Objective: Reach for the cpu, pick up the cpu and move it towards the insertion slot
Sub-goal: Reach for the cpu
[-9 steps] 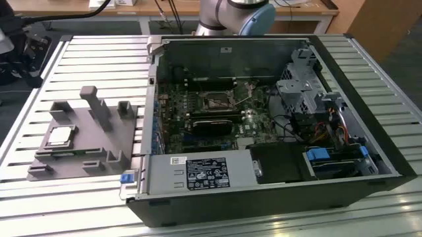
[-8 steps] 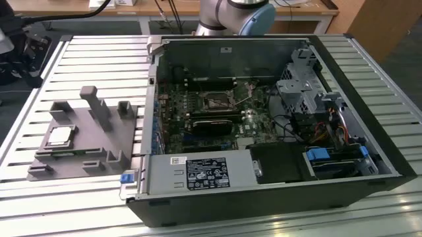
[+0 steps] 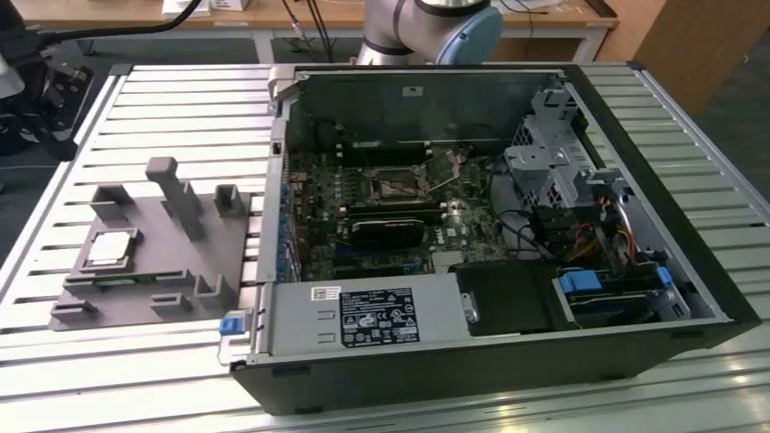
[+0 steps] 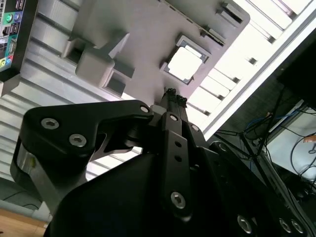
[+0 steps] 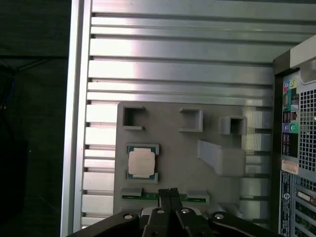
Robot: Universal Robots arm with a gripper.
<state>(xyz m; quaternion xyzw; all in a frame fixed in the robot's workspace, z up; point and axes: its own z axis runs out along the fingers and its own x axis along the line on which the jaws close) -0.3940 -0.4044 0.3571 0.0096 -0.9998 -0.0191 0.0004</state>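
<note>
Sitting in a recess of the grey fixture (image 3: 157, 271), the cpu (image 3: 111, 250) lies flat with its silvery top up, at about nine o'clock from the open computer case (image 3: 421, 379) in the exterior view. Both rest on the slatted metal bench (image 3: 180, 99). The insertion slot (image 3: 394, 183) is inside the case, on the green board, toward eleven o'clock from the case's middle and well apart from the cpu. The arm's base (image 3: 434, 27) stands at twelve o'clock, behind the case.

In the second wrist view the claw (image 4: 172, 94) has its tips pressed together with nothing between them. The cpu (image 4: 185, 64) lies just beyond them in its square pocket of the fixture (image 4: 138, 29), not touched.

In the first wrist view the claw (image 5: 169, 191) is likewise pressed together over the fixture's (image 5: 168, 148) edge. The cpu (image 5: 142, 162) is near the tips but apart from them, and the case's (image 5: 296, 148) back panel lies beside the fixture.
</note>
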